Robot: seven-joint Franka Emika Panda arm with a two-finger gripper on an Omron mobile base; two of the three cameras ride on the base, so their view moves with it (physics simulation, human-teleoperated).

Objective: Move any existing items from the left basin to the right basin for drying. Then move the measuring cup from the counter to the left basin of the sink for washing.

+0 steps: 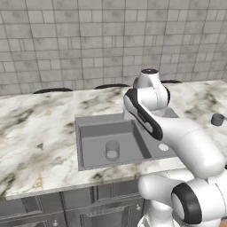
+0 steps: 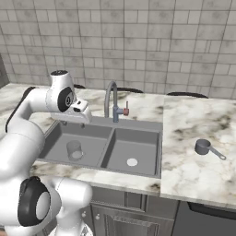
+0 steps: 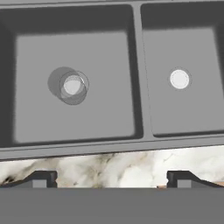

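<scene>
With your gripper wide open and empty, pinch the light, slick-looking tumbler across its thin wall.

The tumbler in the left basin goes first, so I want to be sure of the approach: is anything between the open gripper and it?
Nothing visible is. The tumbler stands alone and upright in the left basin, and the open gripper hangs above the sink's front edge, looking straight down into it.

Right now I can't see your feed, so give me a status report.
Gripper open, empty, above the sink's rim. Tumbler upright in left basin; measuring cup on counter. Faucet off to the side.
</scene>
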